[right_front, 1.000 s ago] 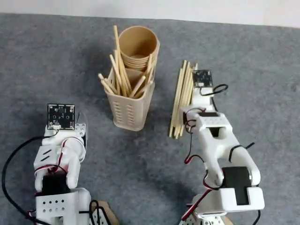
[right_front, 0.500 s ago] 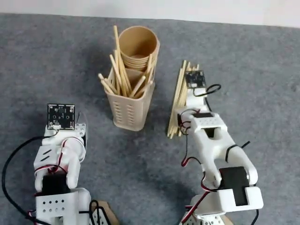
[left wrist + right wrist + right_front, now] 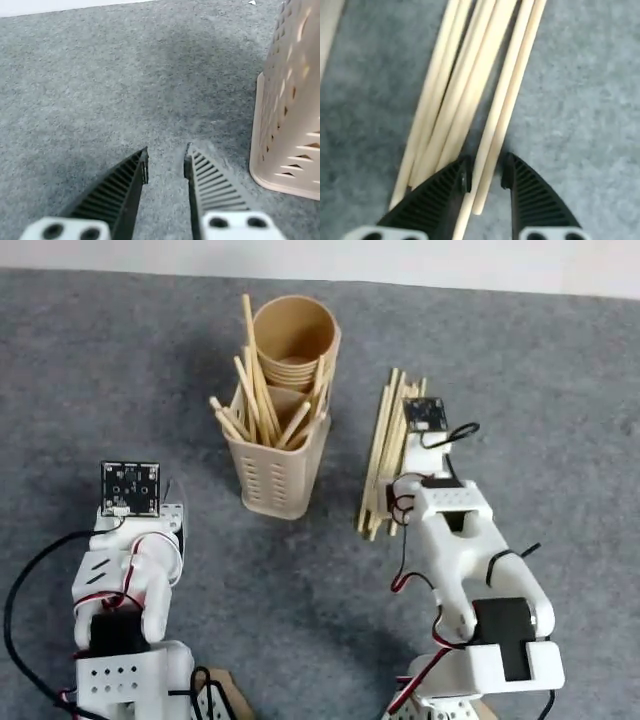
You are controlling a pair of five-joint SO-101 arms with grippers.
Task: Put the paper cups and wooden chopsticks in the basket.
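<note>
A beige slotted basket (image 3: 275, 478) stands mid-table, holding stacked paper cups (image 3: 293, 335) and several upright wooden chopsticks (image 3: 252, 390). To its right, a loose bundle of chopsticks (image 3: 383, 455) lies on the grey carpet. My right arm (image 3: 455, 530) reaches over that bundle. Low over it, my right gripper (image 3: 485, 172) is open, its fingers narrowly straddling the near ends of two chopsticks (image 3: 492, 130) that still lie flat. My left gripper (image 3: 166, 155) is open and holds nothing, low over bare carpet beside the basket wall (image 3: 290, 125).
My left arm (image 3: 130, 540) sits folded at the front left. Grey carpet (image 3: 150, 370) covers the table, with free room left of the basket and between the two arms. A pale strip (image 3: 320, 258) borders the far edge.
The right arm swung slightly left and forward, then eased back right, nudging the loose bundle a little. The left arm has not moved.
</note>
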